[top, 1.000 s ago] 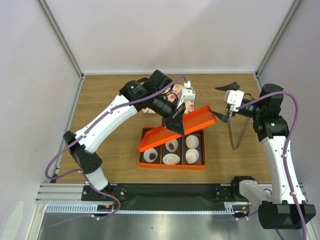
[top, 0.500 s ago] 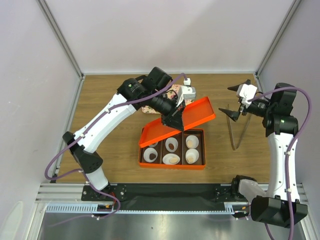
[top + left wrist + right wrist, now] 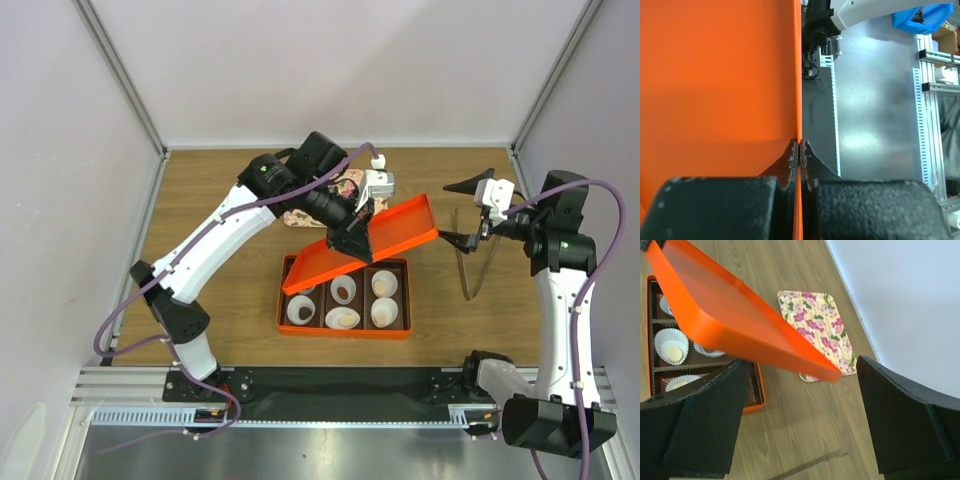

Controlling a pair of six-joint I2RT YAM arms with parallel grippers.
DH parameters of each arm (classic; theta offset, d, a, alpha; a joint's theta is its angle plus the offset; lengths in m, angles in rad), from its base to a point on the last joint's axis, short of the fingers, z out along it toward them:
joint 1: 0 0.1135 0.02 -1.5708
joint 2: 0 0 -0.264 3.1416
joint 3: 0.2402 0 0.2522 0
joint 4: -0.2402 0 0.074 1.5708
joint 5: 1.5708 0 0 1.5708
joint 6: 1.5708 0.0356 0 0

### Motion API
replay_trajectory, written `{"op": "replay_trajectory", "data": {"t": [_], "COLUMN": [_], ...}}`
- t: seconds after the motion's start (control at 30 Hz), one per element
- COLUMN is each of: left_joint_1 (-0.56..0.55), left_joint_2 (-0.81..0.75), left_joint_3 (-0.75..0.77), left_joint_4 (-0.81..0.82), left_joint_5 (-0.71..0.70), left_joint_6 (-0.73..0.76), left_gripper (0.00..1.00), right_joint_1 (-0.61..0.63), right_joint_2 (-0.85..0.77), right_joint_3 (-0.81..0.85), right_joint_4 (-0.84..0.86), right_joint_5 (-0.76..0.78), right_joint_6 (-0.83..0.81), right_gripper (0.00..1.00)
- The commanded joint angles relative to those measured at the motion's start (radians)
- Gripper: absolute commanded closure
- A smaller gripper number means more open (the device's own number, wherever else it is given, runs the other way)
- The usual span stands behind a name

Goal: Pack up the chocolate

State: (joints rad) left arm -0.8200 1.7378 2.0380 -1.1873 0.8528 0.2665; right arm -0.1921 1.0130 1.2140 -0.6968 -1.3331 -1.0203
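Note:
My left gripper [image 3: 350,238] is shut on the edge of the orange lid [image 3: 372,247] and holds it tilted above the orange box [image 3: 343,330]; the wrist view shows both fingertips [image 3: 790,155] pinching the lid's rim [image 3: 720,75]. The box holds several white paper cups [image 3: 343,318] with pale pieces inside; the right wrist view shows some of the cups. Dark-brown chocolate shows in other cups. My right gripper [image 3: 461,213] is open and empty just right of the lid's raised end. In its own view [image 3: 802,362] the lid's corner [image 3: 832,374] sits between the fingers, apart from both.
A floral tray [image 3: 817,322] lies on the wooden table behind the box, mostly hidden under the left arm in the top view [image 3: 345,186]. Thin metal tongs [image 3: 467,270] lie right of the box. White walls enclose the table.
My left gripper shifted the lid slightly right with its right end raised. My right gripper pulled back from the lid's end, then came back toward it, still open.

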Motion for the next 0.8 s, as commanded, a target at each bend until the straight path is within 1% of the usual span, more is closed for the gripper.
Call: {"op": "replay_trajectory", "data": {"t": [0.0, 0.07, 0.17, 0.27, 0.3, 0.33, 0.47, 0.53, 0.57, 0.6, 0.63, 0.67, 0.73, 0.77], "left_joint_1": [-0.019, -0.030, -0.030, -0.030, -0.030, -0.030, -0.027, -0.025, -0.022, -0.016, 0.008, 0.021, 0.047, 0.048], "left_joint_2": [0.006, 0.011, 0.026, 0.035, 0.032, 0.029, 0.014, 0.008, 0.014, 0.020, 0.023, 0.031, 0.037, 0.046], "left_joint_3": [0.045, 0.051, 0.074, 0.100, 0.105, 0.105, 0.088, 0.083, 0.093, 0.105, 0.125, 0.136, 0.154, 0.160], "left_joint_4": [0.048, 0.048, 0.035, 0.019, 0.018, 0.023, 0.008, 0.022, 0.015, 0.009, 0.008, 0.012, 0.032, 0.034], "left_joint_5": [0.074, 0.075, 0.092, 0.075, 0.060, 0.007, -0.029, -0.102, -0.153, -0.147, -0.129, -0.086, -0.064, -0.048], "left_joint_6": [0.034, 0.034, 0.039, 0.045, 0.048, 0.040, 0.066, 0.051, 0.054, 0.059, 0.060, 0.056, 0.043, 0.045], "left_gripper": [1.00, 1.00, 1.00, 1.00, 1.00, 1.00, 1.00, 1.00, 1.00, 1.00, 1.00, 1.00, 1.00, 1.00], "right_joint_1": [0.034, 0.063, 0.106, 0.138, 0.152, 0.158, 0.174, 0.175, 0.175, 0.177, 0.177, 0.181, 0.186, 0.189], "right_joint_2": [-0.010, 0.012, 0.032, 0.035, 0.033, 0.030, 0.025, 0.021, 0.016, 0.013, 0.004, -0.002, -0.019, -0.019], "right_joint_3": [-0.013, -0.007, 0.002, -0.008, -0.025, -0.039, -0.060, -0.065, -0.070, -0.074, -0.082, -0.102, -0.117, -0.120], "right_joint_4": [0.094, 0.092, 0.034, -0.059, -0.088, -0.087, -0.081, -0.092, -0.090, -0.075, -0.060, -0.038, 0.026, 0.040], "right_joint_5": [-0.051, -0.046, -0.066, -0.074, -0.061, -0.061, -0.067, -0.055, -0.055, -0.055, -0.054, -0.051, -0.040, -0.035], "right_joint_6": [0.023, 0.011, -0.059, -0.128, -0.165, -0.170, -0.176, -0.179, -0.178, -0.170, -0.141, -0.120, -0.074, -0.049], "right_gripper": [0.09, 0.09, 0.10, 0.12, 0.13, 0.14, 0.21, 0.24, 0.29, 0.34, 0.41, 0.52, 0.58, 0.64]}}
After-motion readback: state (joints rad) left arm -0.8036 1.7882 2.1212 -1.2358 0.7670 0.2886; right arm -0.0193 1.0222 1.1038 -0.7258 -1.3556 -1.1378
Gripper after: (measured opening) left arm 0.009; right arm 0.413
